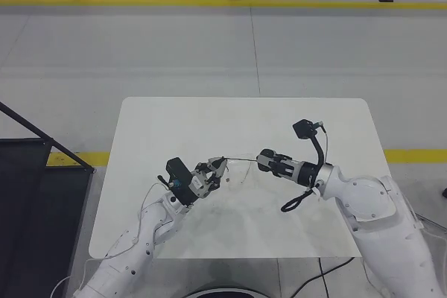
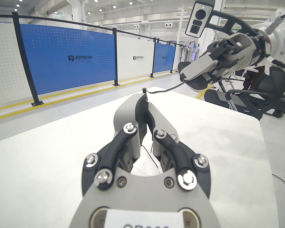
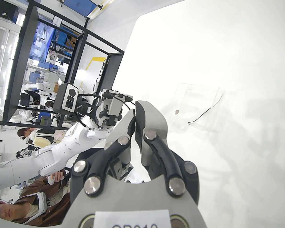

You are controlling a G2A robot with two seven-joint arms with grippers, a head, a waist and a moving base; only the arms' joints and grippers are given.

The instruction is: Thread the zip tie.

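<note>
Since left gripper (image 2: 144,100) and right gripper (image 2: 184,78) each pinch an end, your zip tie (image 2: 165,91) spans between them — curl it.

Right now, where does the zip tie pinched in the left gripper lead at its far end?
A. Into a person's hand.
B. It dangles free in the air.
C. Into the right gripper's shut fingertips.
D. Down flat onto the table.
C: in the left wrist view the zip tie runs from the shut left gripper straight across to the tip of the shut right gripper.
</note>
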